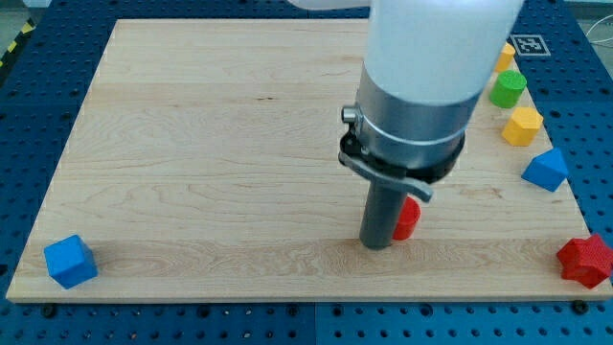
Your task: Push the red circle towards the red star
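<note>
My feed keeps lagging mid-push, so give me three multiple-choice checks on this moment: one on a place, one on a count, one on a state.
1. Where is my tip relative to the small red circle block?
A. At its left side in the view
B. At its right side in the view
C. Far above it, near the view's top

2. How many blue blocks show on the wooden board?
A. One
B. Two
C. Three

3. What is the state of the red star block?
A. Touching the red circle
B. Apart from the red circle, at the board's lower right corner
C. Hidden behind the arm

Answers:
1. A: the rod's end stands against the circle's left side, partly covering it.
2. B: a blue cube sits at lower left and a blue block at the right edge.
3. B: bare board lies between the circle and the star.
</note>
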Available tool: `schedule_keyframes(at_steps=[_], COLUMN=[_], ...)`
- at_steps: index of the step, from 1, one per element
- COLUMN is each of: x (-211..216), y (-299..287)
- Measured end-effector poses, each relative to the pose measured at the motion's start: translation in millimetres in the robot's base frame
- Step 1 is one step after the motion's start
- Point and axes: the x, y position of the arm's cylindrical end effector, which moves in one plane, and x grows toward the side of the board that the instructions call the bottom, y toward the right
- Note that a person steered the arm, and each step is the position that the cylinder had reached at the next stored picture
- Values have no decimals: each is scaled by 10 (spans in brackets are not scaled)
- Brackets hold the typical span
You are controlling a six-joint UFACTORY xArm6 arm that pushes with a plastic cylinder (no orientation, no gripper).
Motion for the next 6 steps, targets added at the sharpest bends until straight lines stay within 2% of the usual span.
schedule_keyframes(at_steps=[2, 5, 6], x=[-266, -263, -208], y=[93, 977, 1001])
